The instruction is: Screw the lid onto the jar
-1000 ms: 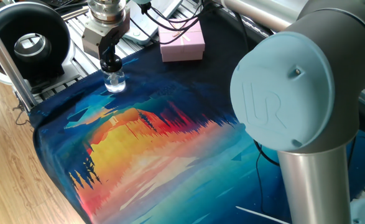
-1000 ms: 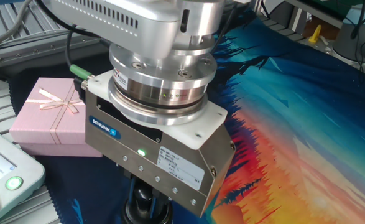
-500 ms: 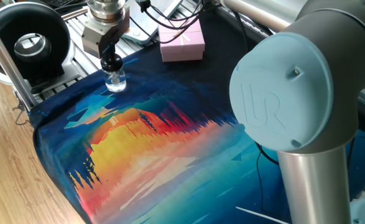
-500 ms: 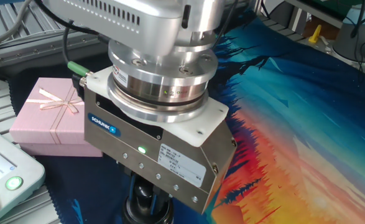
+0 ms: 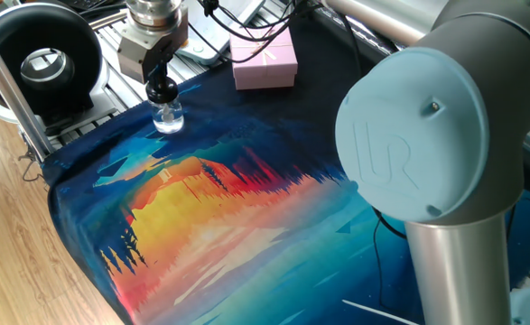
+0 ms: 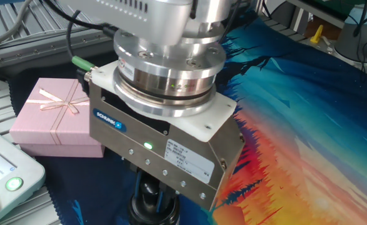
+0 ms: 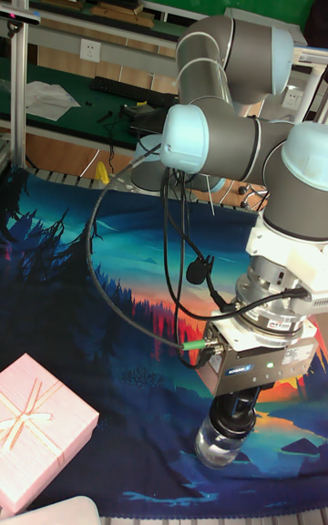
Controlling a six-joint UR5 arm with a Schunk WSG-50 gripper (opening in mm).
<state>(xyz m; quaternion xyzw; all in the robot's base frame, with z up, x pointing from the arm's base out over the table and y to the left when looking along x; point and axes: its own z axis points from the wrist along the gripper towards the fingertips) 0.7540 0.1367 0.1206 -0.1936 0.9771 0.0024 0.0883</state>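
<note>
The tiny clear glass jar [image 5: 167,119] hangs upright from my gripper just above the colourful cloth near its back left corner; it also shows as the jar [image 7: 215,446] in the tall view. The small black lid [image 5: 162,91] sits on the jar's neck. My gripper [image 5: 161,87] comes straight down from above and is shut on the lid, its dark fingers [image 7: 233,411] at either side of it. In the other fixed view the gripper body [image 6: 164,150] fills the middle and only the dark lid [image 6: 153,203] shows below it; the jar is hidden there.
A pink gift box [image 5: 265,63] with a ribbon lies to the right of the jar and further back, also the box [image 6: 55,119]. A black round device [image 5: 43,63] stands at the far left beyond the cloth. The arm's big blue joint [image 5: 427,135] blocks the right. A control panel [image 6: 5,172] lies at lower left.
The gripper body has moved up a little, with the lid held in it. The jar has moved up a little with it.
</note>
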